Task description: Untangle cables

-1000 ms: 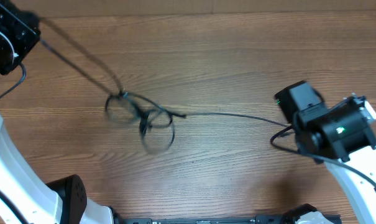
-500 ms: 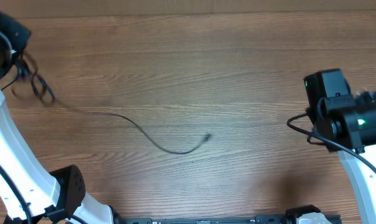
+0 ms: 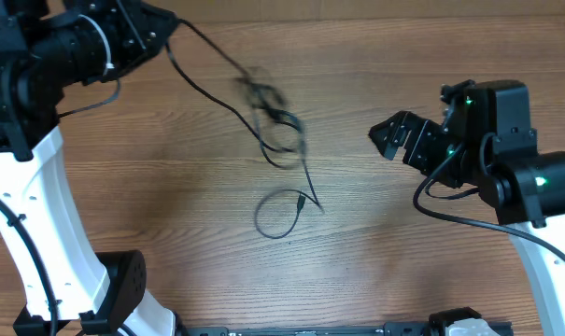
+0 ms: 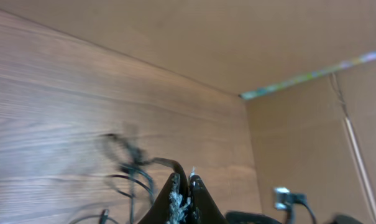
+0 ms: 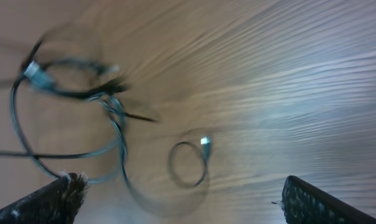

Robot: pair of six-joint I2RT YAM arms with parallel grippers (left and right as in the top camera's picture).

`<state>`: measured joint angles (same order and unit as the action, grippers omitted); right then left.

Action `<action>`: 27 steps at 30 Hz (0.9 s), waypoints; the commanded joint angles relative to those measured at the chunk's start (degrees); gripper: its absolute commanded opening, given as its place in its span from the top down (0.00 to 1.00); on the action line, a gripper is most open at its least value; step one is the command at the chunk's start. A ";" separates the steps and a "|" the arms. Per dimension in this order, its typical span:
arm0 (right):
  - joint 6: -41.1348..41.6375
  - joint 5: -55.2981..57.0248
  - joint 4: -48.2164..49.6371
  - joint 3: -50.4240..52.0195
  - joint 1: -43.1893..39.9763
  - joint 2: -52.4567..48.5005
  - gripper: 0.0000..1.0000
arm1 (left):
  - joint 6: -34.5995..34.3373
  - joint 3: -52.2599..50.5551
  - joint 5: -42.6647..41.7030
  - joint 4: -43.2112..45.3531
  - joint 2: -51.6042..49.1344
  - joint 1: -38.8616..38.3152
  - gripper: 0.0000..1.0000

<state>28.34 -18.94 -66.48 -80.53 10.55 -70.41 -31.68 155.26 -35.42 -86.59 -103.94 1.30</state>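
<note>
The cables (image 3: 275,119) are thin black cords, motion-blurred, hanging in a loose tangle over the middle of the wooden table. One strand runs up-left into my left gripper (image 3: 168,34), which is shut on it. In the left wrist view the fingertips (image 4: 175,186) are pressed together, a cord curving out of them toward the blurred cables (image 4: 130,169). Lower down a loop with a small plug (image 3: 303,200) lies on the table. My right gripper (image 3: 390,140) stands wide open to the right of the tangle, holding nothing. From the right wrist, the cables (image 5: 82,87) and loop (image 5: 189,164) lie beyond the right gripper (image 5: 188,200).
Brown cardboard walls (image 4: 299,124) close off the table's far side and corner. The arm's own thicker black wire (image 3: 450,210) hangs under the right wrist. The white arm bases (image 3: 39,233) rise at the near left and right.
The left gripper swung from the far left back toward the middle, carrying the tangle with it. The right gripper opened wide and turned toward the cables. One cord's end has curled into a loop on the table.
</note>
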 commanded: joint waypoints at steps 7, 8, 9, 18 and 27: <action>-6.14 -9.66 1.75 -0.87 9.77 -7.28 0.00 | -5.22 0.24 -1.64 1.68 0.98 -3.28 0.96; -6.10 -9.66 2.93 -0.87 11.39 -8.20 0.00 | -5.22 0.24 -1.64 1.53 0.98 -3.43 0.96; -6.10 -9.66 4.11 -0.87 12.81 -8.98 0.00 | -5.18 0.24 -1.62 1.51 0.98 -3.74 0.96; -1.51 -11.13 18.80 -0.87 22.12 -11.98 0.00 | -5.25 0.24 -1.73 -0.39 0.98 -6.47 0.96; 2.40 -8.74 25.11 -0.87 22.93 -13.46 0.00 | -9.68 0.24 -1.68 -0.37 0.98 -11.30 0.96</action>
<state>29.43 -29.12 -42.24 -80.51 33.41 -82.67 -38.72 155.24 -36.23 -87.26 -103.94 -8.69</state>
